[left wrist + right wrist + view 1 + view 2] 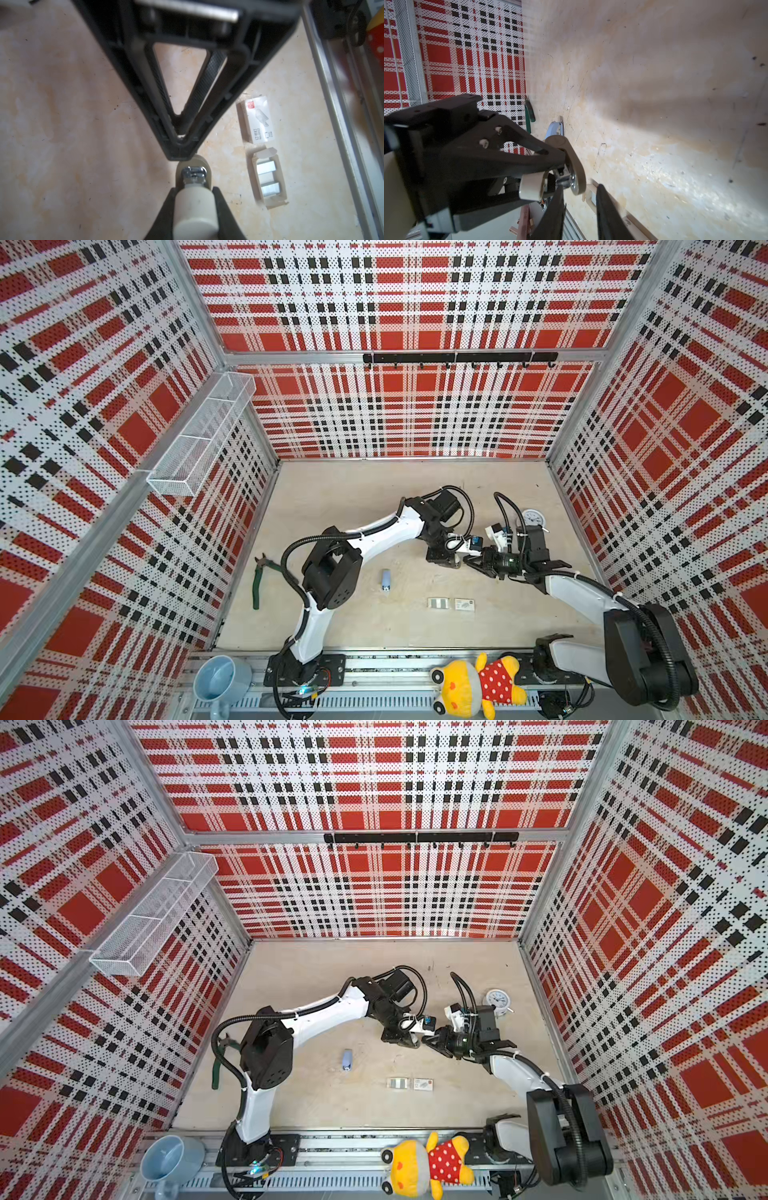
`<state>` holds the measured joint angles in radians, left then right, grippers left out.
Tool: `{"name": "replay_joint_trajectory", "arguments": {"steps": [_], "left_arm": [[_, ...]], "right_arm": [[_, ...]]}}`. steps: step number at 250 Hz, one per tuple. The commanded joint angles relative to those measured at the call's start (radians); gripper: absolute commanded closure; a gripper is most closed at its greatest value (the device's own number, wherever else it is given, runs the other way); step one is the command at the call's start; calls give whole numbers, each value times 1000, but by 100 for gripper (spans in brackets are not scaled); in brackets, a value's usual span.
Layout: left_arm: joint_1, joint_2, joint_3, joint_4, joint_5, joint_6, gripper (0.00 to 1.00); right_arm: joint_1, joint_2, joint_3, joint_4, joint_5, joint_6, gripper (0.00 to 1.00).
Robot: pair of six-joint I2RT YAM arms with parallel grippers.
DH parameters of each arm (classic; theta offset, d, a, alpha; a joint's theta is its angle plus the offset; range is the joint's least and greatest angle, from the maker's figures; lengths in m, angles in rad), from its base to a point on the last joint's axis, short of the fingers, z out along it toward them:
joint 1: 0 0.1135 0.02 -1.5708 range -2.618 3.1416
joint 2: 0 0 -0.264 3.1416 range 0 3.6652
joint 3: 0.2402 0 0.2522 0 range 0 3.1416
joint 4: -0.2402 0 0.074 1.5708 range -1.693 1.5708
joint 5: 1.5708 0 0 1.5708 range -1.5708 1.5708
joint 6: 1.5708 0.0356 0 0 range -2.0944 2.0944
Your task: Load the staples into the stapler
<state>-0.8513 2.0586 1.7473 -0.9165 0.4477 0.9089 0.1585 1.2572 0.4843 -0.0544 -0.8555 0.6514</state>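
Left gripper (179, 153) pinched shut on grey-beige stapler (195, 207), right gripper (580, 188) part-open beside it, grip unclear; light-blue stapler (385, 578) lies untouched near-left of them, likely light, slick plastic, so grab across its sides mid-body.

Left to right: pliers (257, 587), stapler (386, 578), staples (439, 603), sleeve (464, 605); clock (533, 517) behind, at right.
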Motion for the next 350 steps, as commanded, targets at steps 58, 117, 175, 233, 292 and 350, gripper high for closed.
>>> {"name": "replay_joint_trajectory", "arguments": {"steps": [58, 117, 175, 233, 292, 350], "left_arm": [[-3, -56, 46, -14, 73, -50, 84], [7, -59, 72, 1, 100, -97, 86], [15, -74, 90, 36, 143, -161, 86], [14, -82, 103, 92, 190, -247, 86], [-1, -86, 88, 142, 199, -297, 86], [1, -99, 49, 166, 194, -310, 86]], "right_arm": [[12, 19, -45, 123, -54, 34, 76], [15, 39, -84, 203, -81, 71, 81], [18, 36, -117, 312, -76, 127, 81], [47, 36, -143, 444, -68, 209, 81], [59, 18, -159, 532, -50, 264, 81], [61, -29, -159, 409, 13, 206, 76]]}}
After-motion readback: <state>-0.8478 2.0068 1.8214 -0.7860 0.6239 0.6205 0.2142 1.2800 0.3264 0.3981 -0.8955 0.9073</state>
